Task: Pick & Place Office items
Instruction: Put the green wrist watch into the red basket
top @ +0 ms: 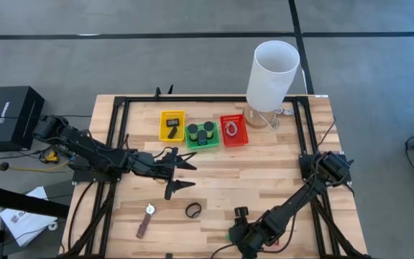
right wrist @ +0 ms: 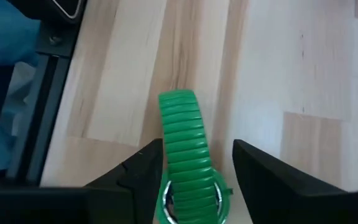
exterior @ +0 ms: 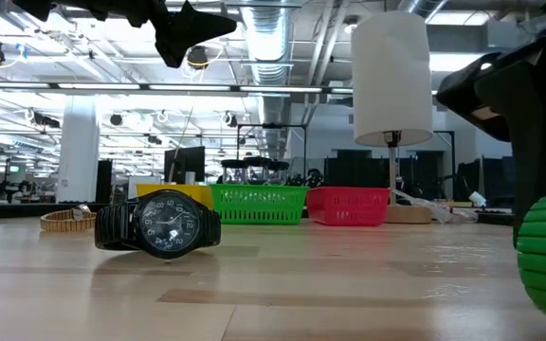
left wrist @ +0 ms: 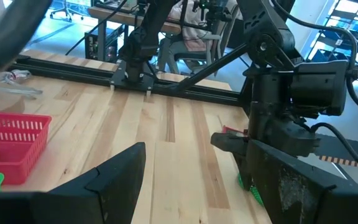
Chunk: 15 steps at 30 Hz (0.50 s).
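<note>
Your right gripper sits low at the table's near edge, jaws spread around the green watch, fingers either side of its band; can't tell if they touch it yet. Left gripper hovers mid-table, jaws spread wide, holding nothing. Black watch lies on the wooden table between the arms, brown-strap watch further left. Yellow tray, green tray and red tray line the far side beside the white cylinder.
</note>
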Available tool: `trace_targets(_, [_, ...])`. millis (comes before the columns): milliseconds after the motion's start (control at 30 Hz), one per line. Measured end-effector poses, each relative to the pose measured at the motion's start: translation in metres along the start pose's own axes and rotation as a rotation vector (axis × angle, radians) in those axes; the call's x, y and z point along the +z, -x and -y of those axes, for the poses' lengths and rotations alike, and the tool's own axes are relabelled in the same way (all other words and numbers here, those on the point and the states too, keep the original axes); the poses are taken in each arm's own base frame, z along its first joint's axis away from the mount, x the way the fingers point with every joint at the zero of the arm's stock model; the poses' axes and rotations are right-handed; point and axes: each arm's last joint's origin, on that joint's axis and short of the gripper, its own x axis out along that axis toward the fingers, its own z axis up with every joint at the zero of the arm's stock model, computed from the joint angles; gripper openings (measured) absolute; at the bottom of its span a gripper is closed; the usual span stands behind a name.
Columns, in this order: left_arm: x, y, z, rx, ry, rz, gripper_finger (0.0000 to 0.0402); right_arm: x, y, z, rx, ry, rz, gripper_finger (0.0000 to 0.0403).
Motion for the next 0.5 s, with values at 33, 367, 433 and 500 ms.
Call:
trace_targets(33, [0.0, 0.0, 0.0, 0.0, 0.0, 0.0, 0.0274, 0.0, 0.0, 0.001, -0.003, 0.005, -0.003, 0.0178])
trace_targets(367, [0.0, 0.0, 0.0, 0.0, 0.005, 0.0, 0.0274, 0.007, -0.002, 0.019, -0.018, 0.003, -0.039, 0.0091])
trace_targets(433, [0.0, 0.0, 0.0, 0.0, 0.007, 0.0, 0.0274, 0.009, -0.004, 0.026, -0.037, -0.006, -0.057, 0.0075])
trace_targets(500, [0.0, 0.0, 0.0, 0.0, 0.007, 0.0, 0.0274, 0.008, -0.005, 0.034, -0.065, -0.011, -0.093, 0.0064])
